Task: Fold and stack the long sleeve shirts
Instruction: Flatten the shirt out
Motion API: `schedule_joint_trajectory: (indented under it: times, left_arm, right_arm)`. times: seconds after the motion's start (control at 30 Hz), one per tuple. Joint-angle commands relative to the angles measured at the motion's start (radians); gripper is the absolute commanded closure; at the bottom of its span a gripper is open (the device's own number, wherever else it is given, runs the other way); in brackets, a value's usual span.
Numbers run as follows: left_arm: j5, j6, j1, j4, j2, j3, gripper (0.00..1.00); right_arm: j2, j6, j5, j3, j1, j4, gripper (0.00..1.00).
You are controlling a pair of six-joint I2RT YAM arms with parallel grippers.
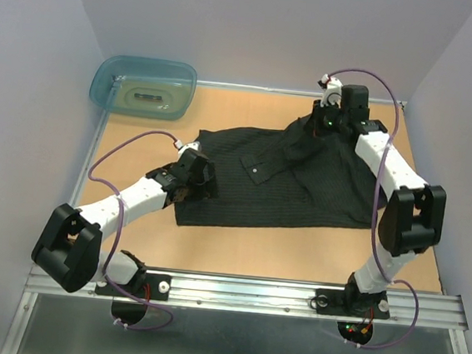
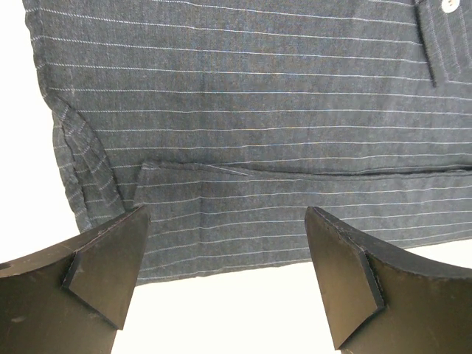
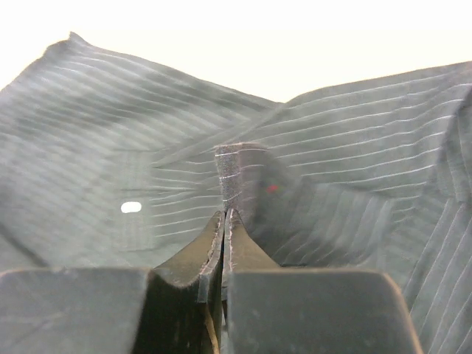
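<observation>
The dark pinstriped long sleeve shirt (image 1: 286, 182) lies spread across the middle of the table, partly folded. My left gripper (image 1: 191, 191) is open at the shirt's left edge; the left wrist view shows its fingers (image 2: 110, 258) wide apart just above the hem of the shirt (image 2: 251, 147). My right gripper (image 1: 323, 127) is at the shirt's far right corner, shut on a pinched fold of the cloth (image 3: 237, 173), which it holds lifted. A tiny red tag (image 3: 272, 189) and a pale button (image 3: 130, 207) show in the right wrist view.
A translucent teal plastic tub (image 1: 143, 86) stands at the table's far left corner. Grey walls close in the table on the left, right and back. A metal rail (image 1: 250, 291) runs along the near edge.
</observation>
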Motion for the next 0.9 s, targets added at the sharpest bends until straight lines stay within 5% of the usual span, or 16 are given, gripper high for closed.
schedule_joint_trajectory:
  times: [0.0,0.23,0.5,0.87]
  left_arm:
    - [0.024,-0.081,-0.005,-0.014,-0.045,0.057,0.01]
    - [0.081,-0.190,-0.005,0.032,-0.090,0.051,0.01]
    - [0.156,-0.277,-0.008,0.103,-0.076,0.034,0.01]
    - [0.193,-0.346,-0.097,0.193,0.108,0.128,0.01]
  right_arm:
    - [-0.146,0.111,0.161,-0.147,0.129,0.097,0.99]
    - [-0.354,0.354,0.397,-0.590,0.374,0.330,0.99]
    - [-0.434,0.484,0.440,-0.807,0.526,0.396,0.99]
    - [-0.558,0.464,0.387,-0.844,0.542,0.330,0.46]
